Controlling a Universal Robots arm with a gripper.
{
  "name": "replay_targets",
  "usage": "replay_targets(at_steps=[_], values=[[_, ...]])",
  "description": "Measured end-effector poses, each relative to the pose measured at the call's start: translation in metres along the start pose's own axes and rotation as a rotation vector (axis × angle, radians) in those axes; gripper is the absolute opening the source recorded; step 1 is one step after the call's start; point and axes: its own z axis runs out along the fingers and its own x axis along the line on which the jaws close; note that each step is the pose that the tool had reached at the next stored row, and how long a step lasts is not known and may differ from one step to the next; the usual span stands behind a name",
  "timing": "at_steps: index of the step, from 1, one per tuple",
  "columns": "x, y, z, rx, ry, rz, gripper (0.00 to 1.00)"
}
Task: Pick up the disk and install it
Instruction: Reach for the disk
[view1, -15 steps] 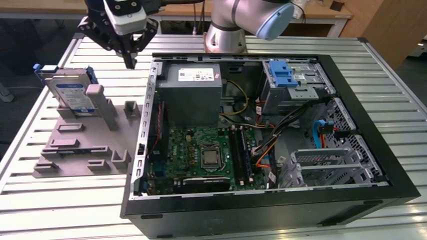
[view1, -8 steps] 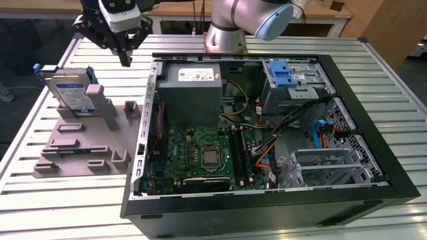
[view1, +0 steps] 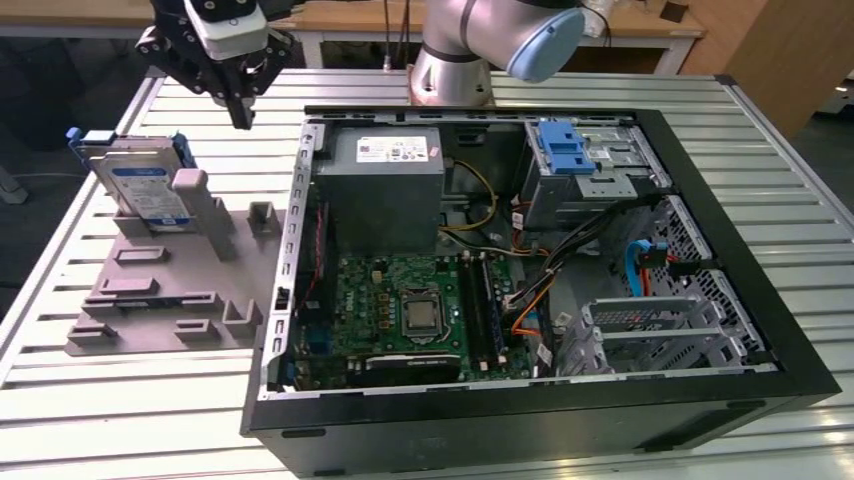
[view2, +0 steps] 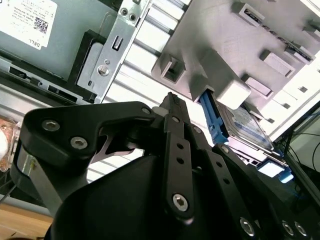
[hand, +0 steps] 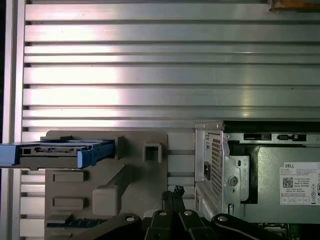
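In the exterior view, I am hovering my gripper (view1: 242, 115) over the slatted table (view1: 120, 420), beside the far corner of the open computer case (view1: 747, 300). Its two fingers are pressing together at the tips and are gripping nothing. The disk (view1: 139, 186) is standing on its edge in the grey holder (view1: 174, 290), apart from me. It is lying toward the exterior view's left and nearer the camera than my fingertips, with its labelled face turned to the camera and its long axis rising steeply out of the holder.

In the second wrist view, my gripper (view2: 170, 99) is showing the same closed, empty tips. The disk (view2: 245, 125), with its blue rail along the edge, is sitting beyond the holder's near corner (view2: 225, 65).

In the first wrist view, I am seeing the disk (hand: 60, 152) edge-on, a thin slab well to one side of my gripper (hand: 175, 191), with the case wall (hand: 215, 165) on the opposite side.

I am counting one disk, one holder, one case, and one arm with one gripper, so no other arm is nearer.
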Motion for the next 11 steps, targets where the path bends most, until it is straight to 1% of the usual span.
replay_targets(at_steps=[4, 11], values=[[0.0014, 0.0000, 0.0005, 0.0001, 0.0004, 0.000, 0.11], [0.0017, 0.0000, 0.0006, 0.0001, 0.0004, 0.000, 0.11]])
